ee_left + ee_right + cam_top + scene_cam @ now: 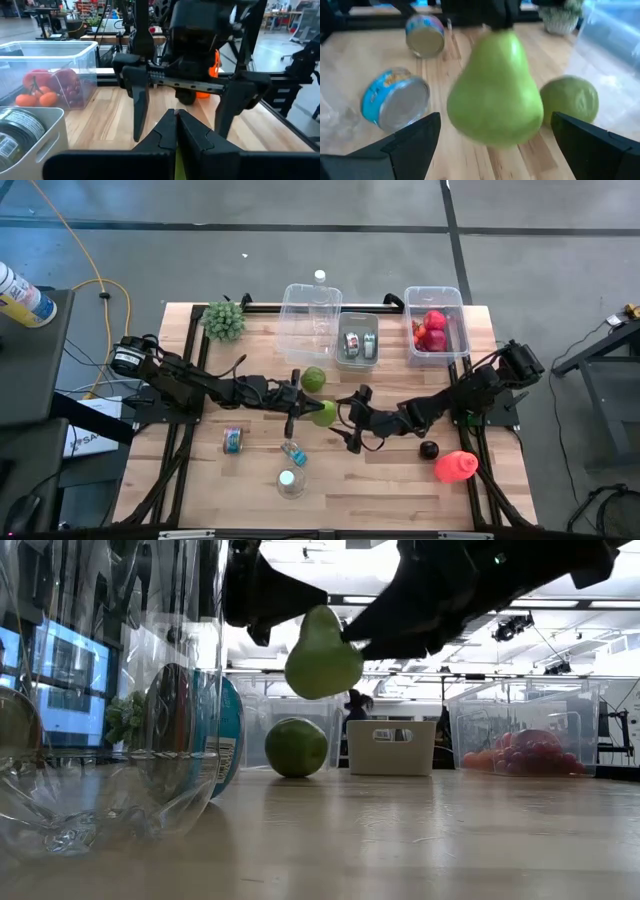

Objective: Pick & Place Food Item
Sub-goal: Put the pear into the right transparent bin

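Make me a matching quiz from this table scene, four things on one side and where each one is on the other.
Things:
1. green pear
2. round green lime
3. red fruit
4. open right gripper

Places:
A. in the clear bin
B. facing the pear
C. held above the wooden table by the shut left gripper
D. resting on the table

Pairs: 1-C, 2-D, 3-A, 4-B

A robotics lab or workshop in a large open hall; the wooden worktop (380, 480) sits in a black metal frame on a grey concrete floor (540, 260), with a yellow cable (95, 285) trailing beside it; the low view shows ceiling strip lights (560, 602) and monitor screens (75, 670) behind; the left wrist view shows more benches and shelves (65, 10) crowded with gear farther off.
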You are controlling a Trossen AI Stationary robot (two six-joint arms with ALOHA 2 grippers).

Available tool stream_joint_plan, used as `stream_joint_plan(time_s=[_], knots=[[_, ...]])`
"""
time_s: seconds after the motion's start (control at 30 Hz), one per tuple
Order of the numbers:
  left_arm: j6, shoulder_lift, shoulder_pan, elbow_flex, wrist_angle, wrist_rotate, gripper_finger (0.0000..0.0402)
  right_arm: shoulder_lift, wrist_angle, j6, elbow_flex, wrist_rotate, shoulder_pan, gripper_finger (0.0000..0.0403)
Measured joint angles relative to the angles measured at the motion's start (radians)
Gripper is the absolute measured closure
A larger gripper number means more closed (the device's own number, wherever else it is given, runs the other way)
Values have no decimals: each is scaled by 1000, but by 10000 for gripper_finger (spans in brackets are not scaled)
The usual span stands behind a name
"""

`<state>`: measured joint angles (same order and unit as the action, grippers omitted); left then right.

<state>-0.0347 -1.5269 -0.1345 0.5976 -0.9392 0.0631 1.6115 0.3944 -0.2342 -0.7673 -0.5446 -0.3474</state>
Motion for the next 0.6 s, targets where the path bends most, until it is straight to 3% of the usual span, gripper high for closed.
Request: stream_joint_plan(time_s=[0.23,0.6], knots=[[-4,0,0,0,-13,0,401,0,94,131,0,25,11,34],[-3,0,0,0,-45,-5,401,0,118,75,0,188,96,34]])
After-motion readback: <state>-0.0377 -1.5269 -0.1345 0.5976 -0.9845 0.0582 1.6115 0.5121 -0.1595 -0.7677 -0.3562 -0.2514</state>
